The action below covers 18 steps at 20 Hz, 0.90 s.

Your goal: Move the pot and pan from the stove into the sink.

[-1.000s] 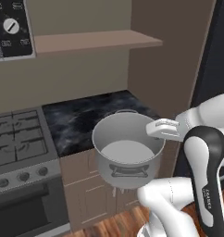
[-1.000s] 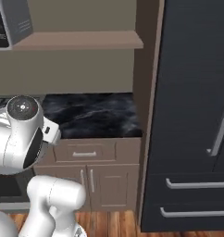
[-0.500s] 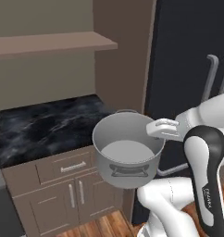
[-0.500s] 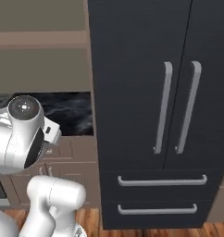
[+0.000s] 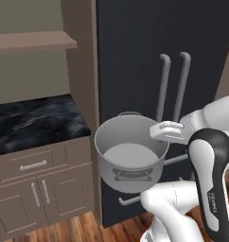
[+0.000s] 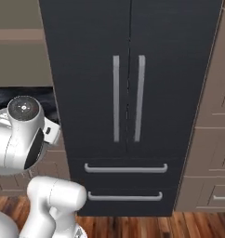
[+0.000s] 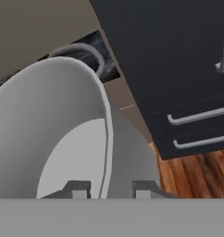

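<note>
Currently: pot in transit, gripped at the rim.

The gripper (image 5: 160, 132) is closed on the pot (image 5: 129, 153), one fingertip (image 7: 77, 189) inside the wall and the other outside, the rim pinched between them. The pot hangs upright in the air, mouth up, just beyond the right end of the black marbled counter (image 5: 36, 120) and in front of the dark refrigerator (image 6: 130, 93). Relative to the hand, the pot body extends away to the robot's left, so its weight sits off the grip line; a tilt is judged possible during travel toward the sink.
</note>
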Tool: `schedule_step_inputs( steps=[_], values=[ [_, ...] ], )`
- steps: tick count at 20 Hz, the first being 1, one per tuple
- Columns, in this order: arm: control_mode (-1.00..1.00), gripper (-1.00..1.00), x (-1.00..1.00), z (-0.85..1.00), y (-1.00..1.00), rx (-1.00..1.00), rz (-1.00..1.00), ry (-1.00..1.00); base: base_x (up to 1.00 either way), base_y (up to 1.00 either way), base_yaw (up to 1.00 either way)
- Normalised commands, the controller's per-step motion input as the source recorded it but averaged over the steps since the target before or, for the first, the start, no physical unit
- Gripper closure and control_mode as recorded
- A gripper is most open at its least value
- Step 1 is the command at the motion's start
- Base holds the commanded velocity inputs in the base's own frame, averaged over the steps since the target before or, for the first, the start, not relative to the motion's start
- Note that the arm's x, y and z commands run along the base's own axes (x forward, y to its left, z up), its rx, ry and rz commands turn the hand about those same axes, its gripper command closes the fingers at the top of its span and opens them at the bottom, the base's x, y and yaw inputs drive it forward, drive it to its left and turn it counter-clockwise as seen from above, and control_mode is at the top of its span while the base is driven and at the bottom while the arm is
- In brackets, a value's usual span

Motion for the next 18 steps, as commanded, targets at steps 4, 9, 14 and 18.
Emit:
schedule_step_inputs(
  steps=[4,9,14,18],
  values=[
    [1.0,1.0,0.0,0.0,0.0,0.0,0.0,0.0,-0.17,-0.88,0.06],
    [1.0,1.0,0.0,0.0,0.0,0.0,0.0,0.0,-0.08,-0.97,0.03],
    [1.0,1.0,0.0,0.0,0.0,0.0,0.0,0.0,-0.09,-0.87,0.01],
    [1.0,1.0,0.0,0.0,0.0,0.0,0.0,0.0,-0.12,-0.79,-0.06]
  ],
)
